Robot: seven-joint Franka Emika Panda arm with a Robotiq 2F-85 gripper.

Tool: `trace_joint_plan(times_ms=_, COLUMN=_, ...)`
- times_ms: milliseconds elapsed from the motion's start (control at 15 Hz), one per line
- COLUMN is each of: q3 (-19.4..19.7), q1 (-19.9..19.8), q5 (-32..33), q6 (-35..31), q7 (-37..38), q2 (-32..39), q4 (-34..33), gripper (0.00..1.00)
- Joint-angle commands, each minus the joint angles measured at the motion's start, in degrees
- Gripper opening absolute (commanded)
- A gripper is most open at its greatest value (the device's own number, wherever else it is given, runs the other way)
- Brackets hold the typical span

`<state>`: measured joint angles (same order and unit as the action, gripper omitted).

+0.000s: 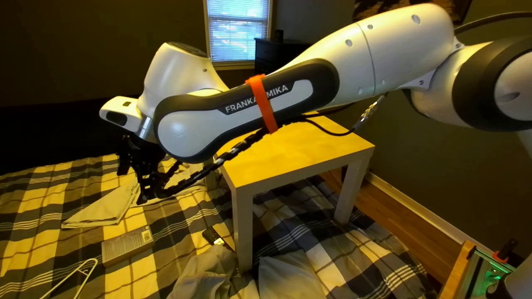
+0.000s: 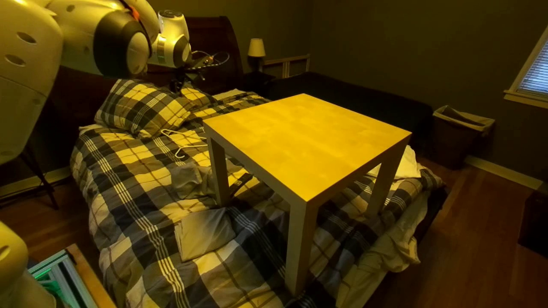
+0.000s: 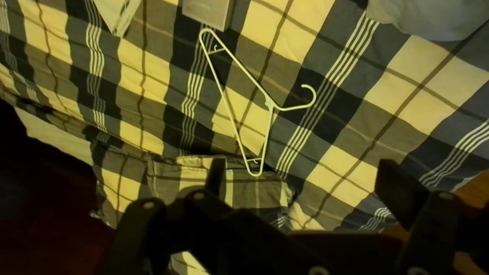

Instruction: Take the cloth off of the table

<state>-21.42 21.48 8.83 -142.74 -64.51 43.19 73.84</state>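
Where it shows, pale cloth (image 1: 103,209) stretches — toward table (image 1: 286,153).

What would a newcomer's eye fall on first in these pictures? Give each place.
The square yellow-topped table, standing on the plaid-covered bed, probably catches the eye first. Next is the jointed white robot arm, crossed by an orange strap, in an exterior view. In the wrist view, a white triangular hanger lies on the bed.
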Motion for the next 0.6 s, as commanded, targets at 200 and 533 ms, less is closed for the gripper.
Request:
trace_joint_plan(times_ms=200, q3=5.52, q1=-1.33, q5=-0.69, q6=1.23, q7=17.59, q2=-16.10, q4=22.40, gripper=1.00)
trace_joint_plan(times_ms=533, q3=2.72, q1=-6.21, q5=-5.60, q6=-4.46, q7=26.28, q2=-24.88, q4=36.57, gripper=1.00)
